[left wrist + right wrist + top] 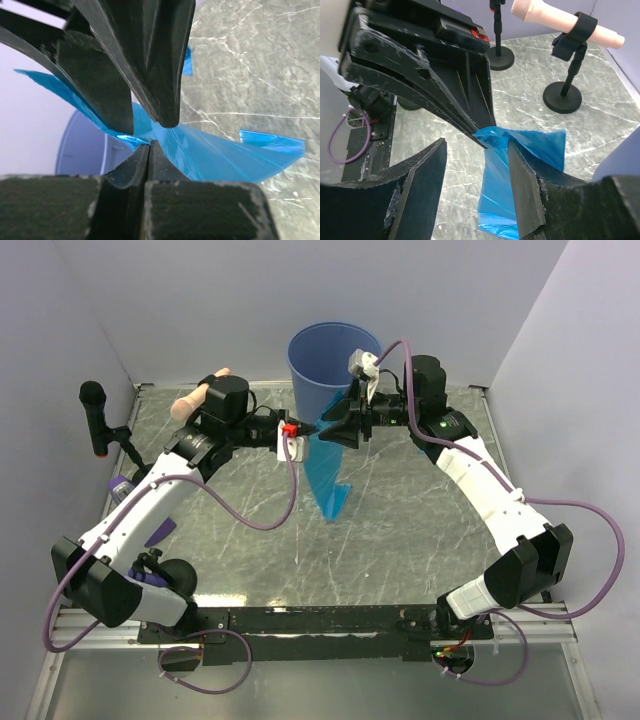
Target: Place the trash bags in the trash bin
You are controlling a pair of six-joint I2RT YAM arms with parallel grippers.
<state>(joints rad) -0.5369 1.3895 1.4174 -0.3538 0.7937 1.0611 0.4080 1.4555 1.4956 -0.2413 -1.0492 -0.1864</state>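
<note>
Left claw [310, 429] clamped on the top of a trash bag [328, 480], right claw [477, 145] standing apart around the same corner.

At the far left of the counter [400, 530] a black microphone [93, 405] stands on its stand, with a pink microphone [195, 400] just right of it behind the left arm. The left claw's fingers are pressed together with the blue film pinched at their tips. The trash bag hangs down from there as a long blue sheet toward the counter; whether its lower end touches cannot be told. The trash bin [330, 360] stands upright just behind the two claws, and the bag is outside it, in front of its wall. The right claw faces the left one, its fingers spread on either side of the bag's upper corner.
</note>
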